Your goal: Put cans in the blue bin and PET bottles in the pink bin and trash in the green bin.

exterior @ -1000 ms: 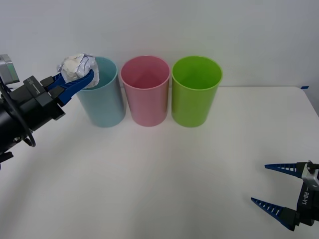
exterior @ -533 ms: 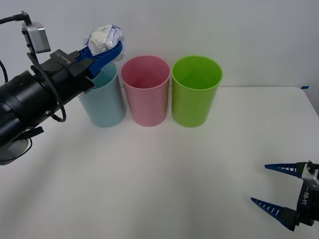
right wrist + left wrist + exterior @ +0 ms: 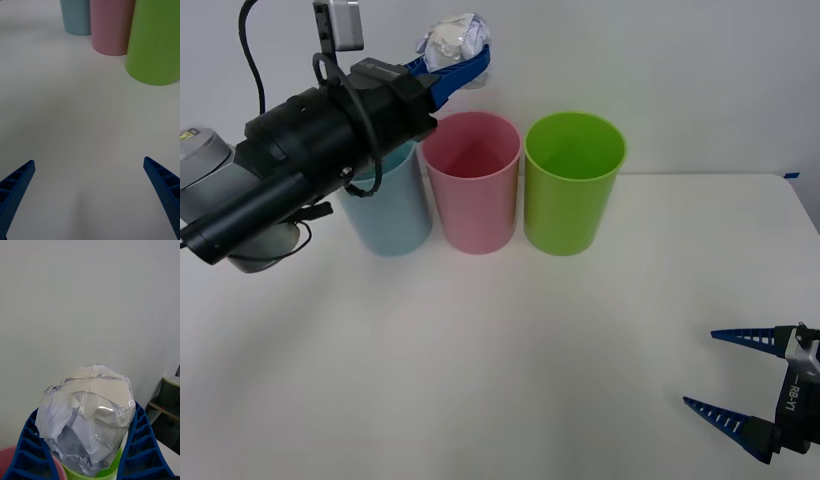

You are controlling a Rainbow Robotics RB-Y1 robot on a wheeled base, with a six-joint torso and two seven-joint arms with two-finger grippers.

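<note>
Left gripper [image 3: 463, 62] jaws around trash [image 3: 453, 38]

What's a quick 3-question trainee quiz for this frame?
1. True or false: the left end effector is shut on the trash.
2. The held trash is above which bin's rim? A) blue bin B) pink bin C) green bin
3. What state is the right end effector in, low over the table?

Key: 1 true; 2 B; 3 open, holding nothing.
</note>
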